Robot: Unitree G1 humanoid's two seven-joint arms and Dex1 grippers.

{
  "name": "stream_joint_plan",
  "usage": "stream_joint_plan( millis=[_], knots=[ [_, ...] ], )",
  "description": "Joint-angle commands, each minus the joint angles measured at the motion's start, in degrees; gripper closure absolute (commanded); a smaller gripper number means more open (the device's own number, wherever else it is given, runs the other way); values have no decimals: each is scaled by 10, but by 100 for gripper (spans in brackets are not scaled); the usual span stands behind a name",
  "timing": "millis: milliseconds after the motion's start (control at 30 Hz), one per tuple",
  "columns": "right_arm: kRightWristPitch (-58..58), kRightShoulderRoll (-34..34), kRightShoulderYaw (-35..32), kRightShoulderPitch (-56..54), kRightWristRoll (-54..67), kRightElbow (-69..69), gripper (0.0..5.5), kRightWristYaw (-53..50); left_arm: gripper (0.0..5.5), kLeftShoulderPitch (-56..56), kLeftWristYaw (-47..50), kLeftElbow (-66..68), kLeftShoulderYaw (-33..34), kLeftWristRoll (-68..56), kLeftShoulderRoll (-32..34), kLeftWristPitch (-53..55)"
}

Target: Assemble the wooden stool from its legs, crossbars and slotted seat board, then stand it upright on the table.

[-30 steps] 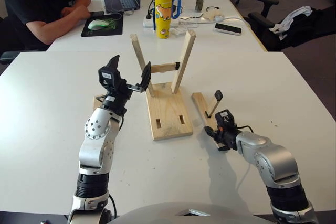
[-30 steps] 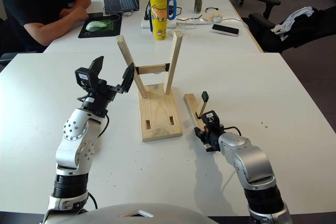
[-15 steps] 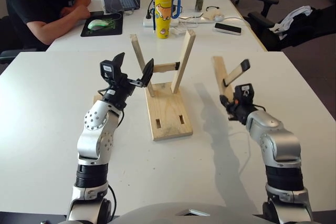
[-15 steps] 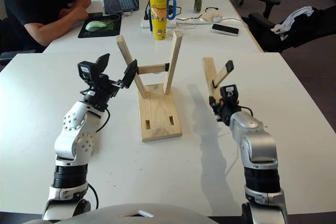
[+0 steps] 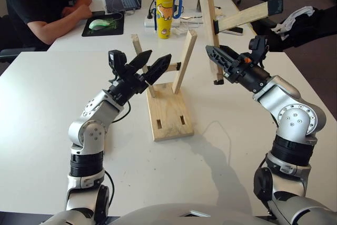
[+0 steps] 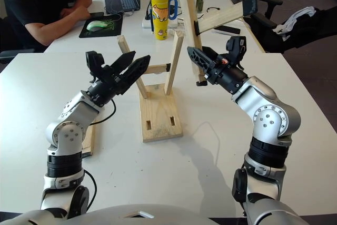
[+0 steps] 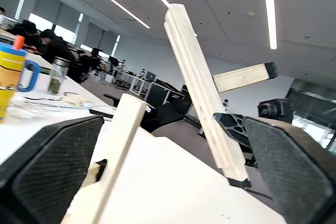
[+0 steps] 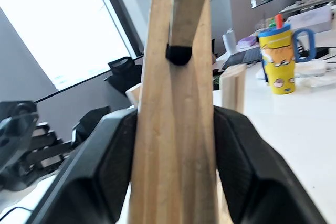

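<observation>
Leg-and-crossbar piece (image 5: 207,9): up in the air, clenched in my right hand (image 5: 224,64). The pads pinch the leg near its lower end. The leg runs up past the hand and its crossbar (image 5: 242,18) juts off to my right.

Seat board (image 5: 169,111): flat on the counter (image 5: 47,109), below and left of the right hand. One pair of legs (image 5: 184,61) already stands in it, and the two free slots (image 5: 182,119) lie on the near side.

Left hand (image 5: 158,59): fingers spread, gripping nothing, close by the mounted pair. I cannot tell whether it touches.

Handling, my judgement: bare wood, light and stiff, not slippery. It is long above the grip, so it will lever in the pads. The crossbar joint may be only pressed in, so don't load it. Keep the low hold near the end that enters a slot. Steady the board with the left hand.
</observation>
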Motion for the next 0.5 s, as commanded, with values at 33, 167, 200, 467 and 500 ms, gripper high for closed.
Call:
stream_joint_plan(
  millis=[33,167,200,467,500],
  knots=[
    [38,-9,17,17,62,-22,343,28,84,-25,-5,-4,8,-38,16,37],
    [57,-8,18,23,112,-18,343,36,84,-43,-1,10,26,-97,12,73],
    [61,-10,19,24,122,-16,343,39,84,-47,0,16,30,-108,13,79],
    [93,-62,30,13,177,25,343,107,84,-76,-11,62,45,-179,29,139],
    [97,-70,34,13,179,26,343,115,84,-83,-11,69,49,-191,28,147]
  ],
)
